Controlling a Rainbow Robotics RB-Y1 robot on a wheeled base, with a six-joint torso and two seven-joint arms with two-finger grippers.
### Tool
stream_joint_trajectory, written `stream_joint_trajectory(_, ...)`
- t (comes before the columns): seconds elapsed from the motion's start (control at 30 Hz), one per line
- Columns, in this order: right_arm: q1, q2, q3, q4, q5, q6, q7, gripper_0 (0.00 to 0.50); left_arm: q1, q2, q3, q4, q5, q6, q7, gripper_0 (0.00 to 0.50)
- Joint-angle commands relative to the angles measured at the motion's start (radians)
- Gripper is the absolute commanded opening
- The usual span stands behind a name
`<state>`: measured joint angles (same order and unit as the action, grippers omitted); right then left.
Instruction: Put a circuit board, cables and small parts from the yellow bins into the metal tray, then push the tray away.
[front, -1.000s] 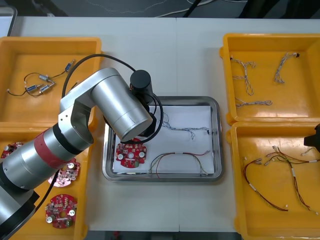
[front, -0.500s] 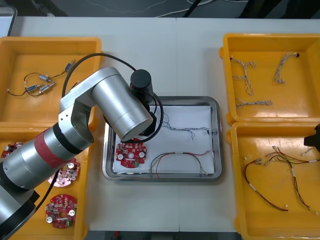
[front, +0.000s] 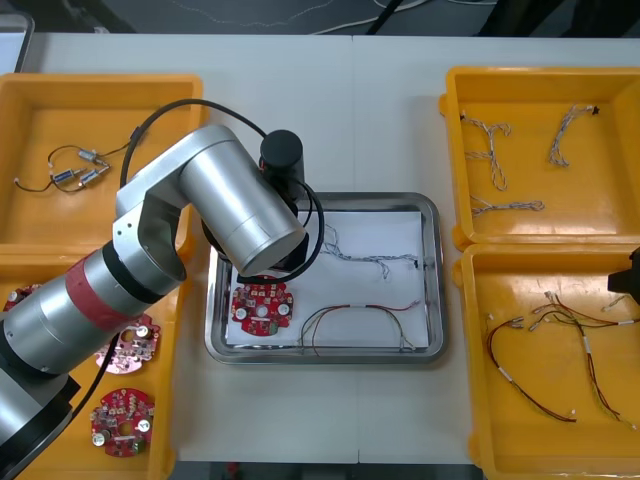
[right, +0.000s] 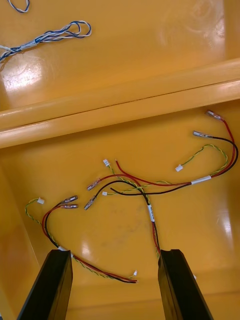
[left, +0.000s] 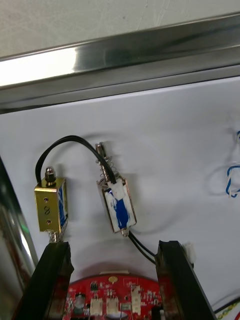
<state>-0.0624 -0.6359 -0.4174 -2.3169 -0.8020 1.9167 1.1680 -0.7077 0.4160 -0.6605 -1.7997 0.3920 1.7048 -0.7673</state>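
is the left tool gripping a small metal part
No, the left tool stands open, and both small metal parts lie loose in the metal tray ahead of it.

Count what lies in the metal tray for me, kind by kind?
Round red circuit boards: 1
Twisted blue and white cables: 1
Red and yellow cables: 1
Small metal parts: 2
Black cables: 1, joining the parts
Total: 6
Left gripper hangs open above the parts; right gripper hangs open over a yellow bin.
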Motion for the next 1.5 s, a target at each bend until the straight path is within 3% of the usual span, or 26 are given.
stream_joint_trajectory(0.03,0.016,-0.001,-0.021,-0.032,-0.008,0.003,-0.042,0.500,-0.055,0.017,0.078,-0.104,0.073,0.068,0.046,0.500)
stream_joint_trajectory(0.4,0.016,-0.001,-0.021,-0.032,-0.008,0.003,-0.042,0.500,-0.056,0.138,0.202,-0.245,0.238,0.167,0.045,0.500)
stream_joint_trajectory(0.7,0.013,-0.008,-0.021,-0.035,-0.014,0.003,-0.042,0.500,-0.055,0.317,0.285,-0.293,0.390,0.190,0.034,0.500)
stream_joint_trajectory(0.87,0.016,-0.045,0.031,-0.084,-0.019,0.003,-0.059,0.500,-0.046,0.408,0.318,-0.293,0.452,0.190,0.022,0.500)
stream_joint_trajectory(1.33,-0.031,-0.074,0.220,-0.182,-0.052,0.003,-0.027,0.500,0.103,0.616,0.535,-0.303,0.637,0.153,-0.118,0.500)
stream_joint_trajectory(1.5,-0.071,-0.088,0.289,-0.190,-0.115,0.003,-0.004,0.500,0.194,0.670,0.598,-0.320,0.662,0.105,-0.175,0.500)
